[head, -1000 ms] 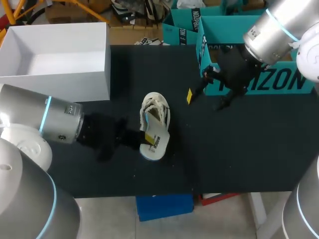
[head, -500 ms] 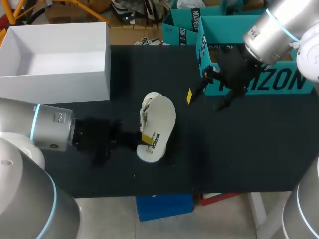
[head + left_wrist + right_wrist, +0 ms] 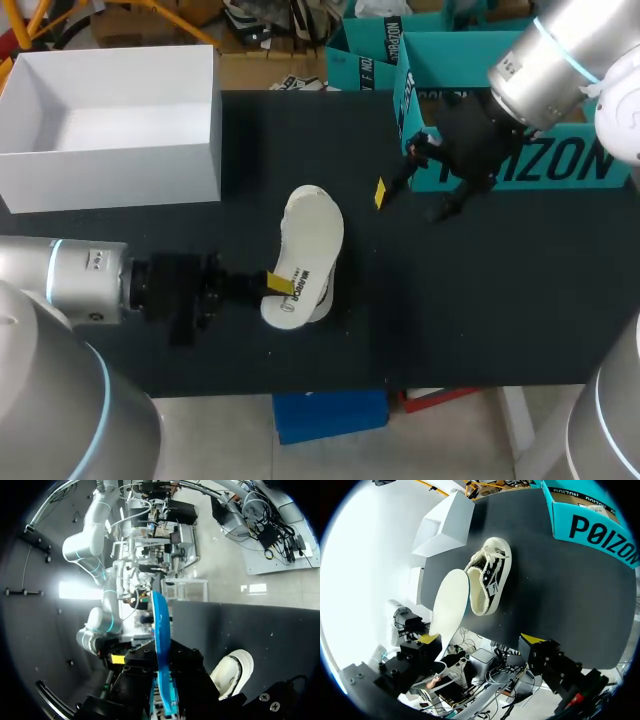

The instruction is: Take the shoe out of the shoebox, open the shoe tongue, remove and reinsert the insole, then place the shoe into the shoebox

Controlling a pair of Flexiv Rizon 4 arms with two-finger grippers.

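Shoebox (image 3: 110, 170): white, lid off, open side up, at the table's far left corner; well apart from the shoe, with bare black tabletop between them.
Left gripper (image 3: 278, 286): comes in well above the table from the left near the front edge, clamped on the heel end of the insole.
Insole (image 3: 308, 245): white on top (its underside looks blue in the left wrist view), held out over the shoe and hiding most of it from above; it may be touching the shoe's collar, but that is hard to tell.
Shoe (image 3: 492, 575): out of the box, lying on the table just ahead of the left gripper, toe toward the far edge, heel near the front edge.
Table (image 3: 480, 300): wide open stretch to the right of the shoe, up to the front and right edges.
Right gripper (image 3: 412, 203): hangs over the far right part, fingers spread, nothing between them.
Teal boxes (image 3: 520, 165): crowd the far right edge behind that gripper.
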